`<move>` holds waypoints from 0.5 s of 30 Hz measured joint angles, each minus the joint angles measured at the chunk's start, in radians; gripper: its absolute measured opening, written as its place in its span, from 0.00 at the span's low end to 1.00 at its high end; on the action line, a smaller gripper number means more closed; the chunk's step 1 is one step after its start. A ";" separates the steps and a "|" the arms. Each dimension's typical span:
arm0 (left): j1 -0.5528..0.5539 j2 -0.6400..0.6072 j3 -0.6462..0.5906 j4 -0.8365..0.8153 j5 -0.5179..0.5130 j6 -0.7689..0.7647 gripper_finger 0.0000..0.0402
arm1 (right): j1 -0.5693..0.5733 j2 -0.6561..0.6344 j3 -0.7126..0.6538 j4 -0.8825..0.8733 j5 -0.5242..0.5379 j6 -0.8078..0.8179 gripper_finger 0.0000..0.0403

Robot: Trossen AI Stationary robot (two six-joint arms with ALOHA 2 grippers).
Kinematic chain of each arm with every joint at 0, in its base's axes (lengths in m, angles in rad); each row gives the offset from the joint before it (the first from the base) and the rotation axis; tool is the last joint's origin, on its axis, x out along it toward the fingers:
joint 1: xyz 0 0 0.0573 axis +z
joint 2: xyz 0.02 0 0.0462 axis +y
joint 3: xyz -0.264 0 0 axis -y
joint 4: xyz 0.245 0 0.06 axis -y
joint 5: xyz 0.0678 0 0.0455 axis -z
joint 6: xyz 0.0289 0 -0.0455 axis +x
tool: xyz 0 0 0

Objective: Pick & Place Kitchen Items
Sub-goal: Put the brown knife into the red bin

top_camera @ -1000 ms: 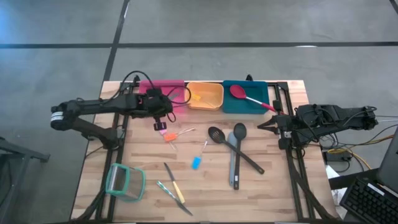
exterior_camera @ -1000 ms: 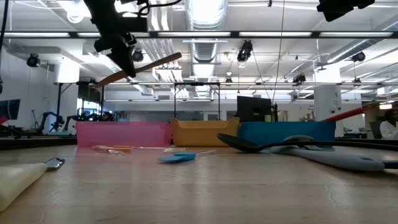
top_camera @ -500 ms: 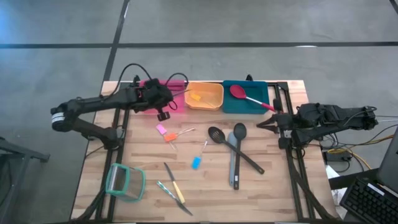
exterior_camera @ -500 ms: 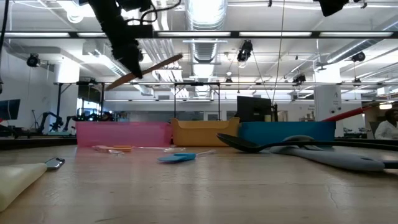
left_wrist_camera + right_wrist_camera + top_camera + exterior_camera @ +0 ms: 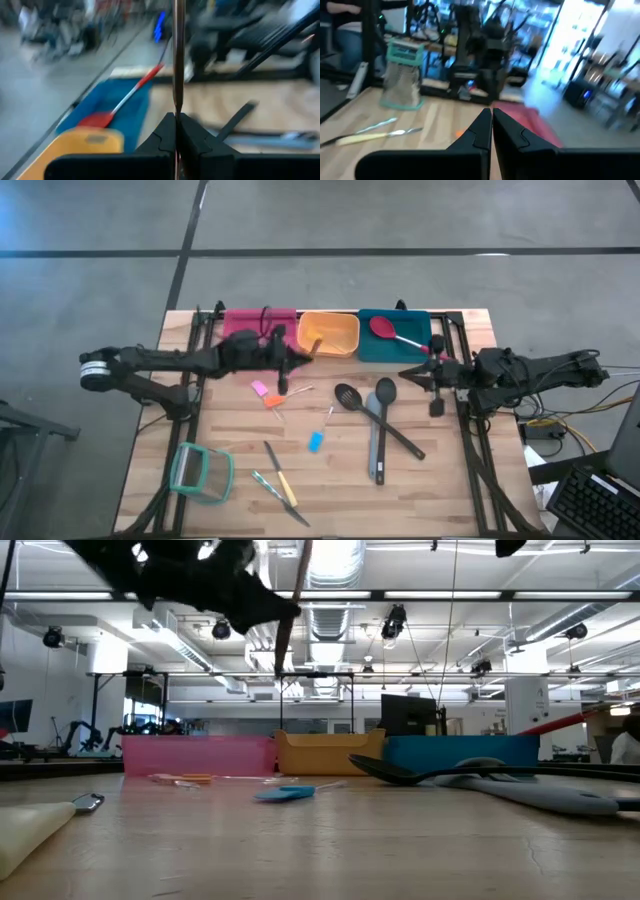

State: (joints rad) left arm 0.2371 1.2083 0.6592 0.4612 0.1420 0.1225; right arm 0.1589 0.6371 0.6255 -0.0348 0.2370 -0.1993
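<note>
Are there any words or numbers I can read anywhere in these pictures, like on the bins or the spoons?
None can be read.
The pink bin, orange bin and teal bin show plain sides with no label.
The spoons and spatulas and the clear container carry no visible print.
In the room behind the table, any signs or screens are too blurred to read.

Bright overhead light — blurred wrist views
</note>
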 joint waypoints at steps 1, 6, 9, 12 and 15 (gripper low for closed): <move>-0.016 0.000 -0.041 0.086 0.012 -0.015 0.01 | -0.001 0.010 -0.033 0.069 0.002 -0.024 0.02; -0.100 0.000 -0.190 0.455 0.024 -0.062 0.01 | -0.001 0.101 -0.176 0.475 0.002 -0.071 0.02; -0.148 0.000 -0.226 0.537 0.022 -0.067 0.01 | -0.006 0.189 -0.224 0.646 0.002 -0.066 0.02; -0.172 0.000 -0.215 0.553 0.017 -0.068 0.01 | -0.018 0.285 -0.232 0.702 0.020 -0.024 0.02; -0.185 0.002 -0.186 0.518 0.013 -0.059 0.01 | -0.040 0.378 -0.209 0.719 0.079 0.020 0.04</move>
State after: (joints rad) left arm 0.0524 1.2104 0.4732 0.9795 0.1545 0.0638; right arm 0.1189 1.0151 0.4168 0.6838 0.3163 -0.1790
